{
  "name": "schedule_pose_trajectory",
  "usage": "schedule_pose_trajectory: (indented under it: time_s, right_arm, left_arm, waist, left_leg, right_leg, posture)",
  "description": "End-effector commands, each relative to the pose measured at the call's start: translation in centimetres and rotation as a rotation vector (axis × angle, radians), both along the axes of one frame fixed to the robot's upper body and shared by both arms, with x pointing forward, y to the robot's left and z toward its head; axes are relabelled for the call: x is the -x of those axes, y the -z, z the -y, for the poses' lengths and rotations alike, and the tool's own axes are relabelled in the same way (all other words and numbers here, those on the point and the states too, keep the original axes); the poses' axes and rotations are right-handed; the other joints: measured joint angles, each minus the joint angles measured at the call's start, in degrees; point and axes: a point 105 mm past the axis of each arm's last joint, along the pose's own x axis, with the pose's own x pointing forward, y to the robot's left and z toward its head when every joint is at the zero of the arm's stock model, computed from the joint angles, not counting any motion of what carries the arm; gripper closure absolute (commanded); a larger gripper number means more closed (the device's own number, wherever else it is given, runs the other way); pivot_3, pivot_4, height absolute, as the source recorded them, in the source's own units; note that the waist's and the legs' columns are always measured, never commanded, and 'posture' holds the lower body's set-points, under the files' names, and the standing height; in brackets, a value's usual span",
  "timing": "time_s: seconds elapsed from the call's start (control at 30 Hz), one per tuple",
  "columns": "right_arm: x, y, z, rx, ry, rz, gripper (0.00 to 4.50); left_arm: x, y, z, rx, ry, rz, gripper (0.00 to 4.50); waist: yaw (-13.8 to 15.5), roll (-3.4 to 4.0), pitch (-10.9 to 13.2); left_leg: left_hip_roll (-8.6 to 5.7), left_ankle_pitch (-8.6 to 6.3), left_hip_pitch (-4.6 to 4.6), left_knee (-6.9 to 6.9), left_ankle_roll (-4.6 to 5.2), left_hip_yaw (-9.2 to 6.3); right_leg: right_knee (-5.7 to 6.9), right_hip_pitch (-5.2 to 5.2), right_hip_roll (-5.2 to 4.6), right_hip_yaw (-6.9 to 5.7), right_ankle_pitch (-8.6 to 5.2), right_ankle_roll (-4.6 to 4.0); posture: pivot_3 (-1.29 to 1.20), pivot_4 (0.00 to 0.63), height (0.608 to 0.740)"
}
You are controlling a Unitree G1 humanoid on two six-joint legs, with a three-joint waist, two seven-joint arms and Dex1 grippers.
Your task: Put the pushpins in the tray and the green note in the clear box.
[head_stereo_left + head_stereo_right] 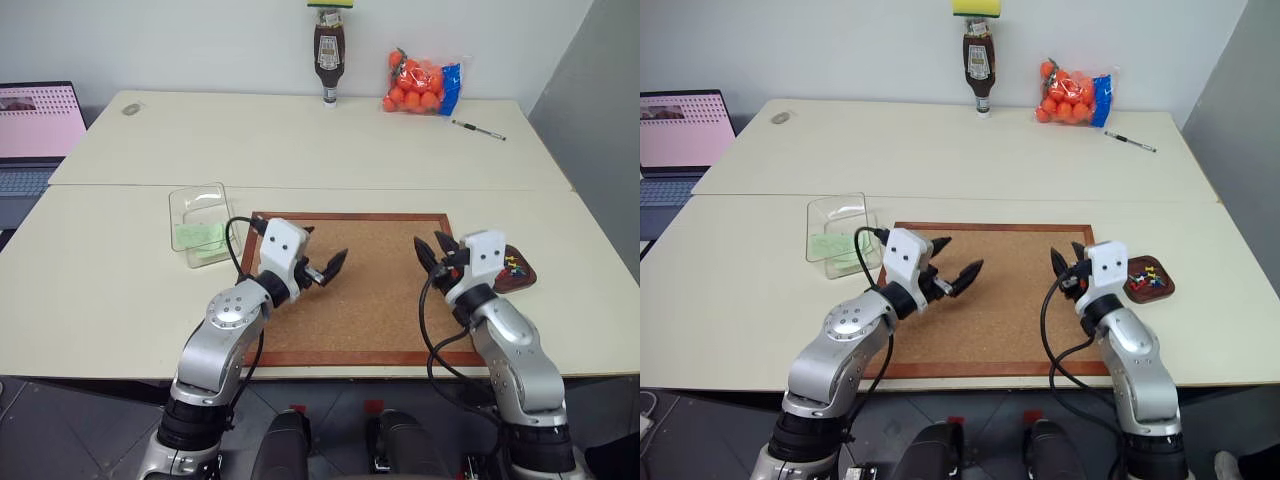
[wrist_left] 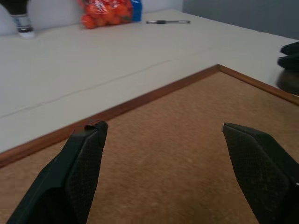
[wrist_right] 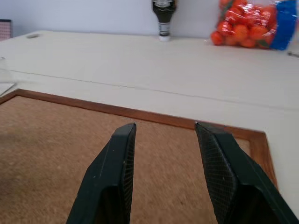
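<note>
The clear box (image 1: 205,222) stands left of the corkboard, and the pale green note (image 1: 200,237) lies inside it. At the board's right edge sits the small dark brown tray (image 1: 522,272), holding several coloured pushpins (image 1: 1149,277). My left gripper (image 1: 322,250) hovers over the left part of the board, open wide with nothing between its fingers (image 2: 81,161). Over the board's right part, just left of the tray, my right gripper (image 1: 437,250) is also open and empty, its fingers (image 3: 117,168) a moderate gap apart.
The wood-framed corkboard (image 1: 360,300) lies in the middle near the table's front edge. At the back stand a brown sauce bottle (image 1: 328,55), a bag of oranges (image 1: 420,85) and a pen (image 1: 478,129). A laptop (image 1: 35,130) sits far left.
</note>
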Motion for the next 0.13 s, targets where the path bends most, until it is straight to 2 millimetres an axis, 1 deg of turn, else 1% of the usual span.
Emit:
schedule_pose_trajectory:
  time_s: [0.03,0.13]
  right_arm:
    - [0.47,-1.81,0.83,-0.005,0.068,0.101,2.38]
    - [0.28,-1.55,1.18,-0.008,0.093,0.096,2.38]
  left_arm:
    - [0.39,-0.4,0.34,0.027,0.035,0.034,0.33]
    - [0.32,-0.51,0.2,0.053,0.028,0.061,0.33]
  waist:
    - [0.01,0.0,0.0]
    - [0.05,0.01,-0.01]
  left_leg:
    - [-0.02,0.01,0.01,0.02,0.01,-0.01]
    - [-0.03,0.03,0.04,0.04,0.04,-0.03]
  right_leg:
    - [0.0,0.01,0.0,0.0,0.02,0.01]
    - [-0.01,0.06,-0.01,0.0,0.03,0.03]
  posture:
    - [0.0,0.15,0.74]
    - [0.0,0.15,0.74]
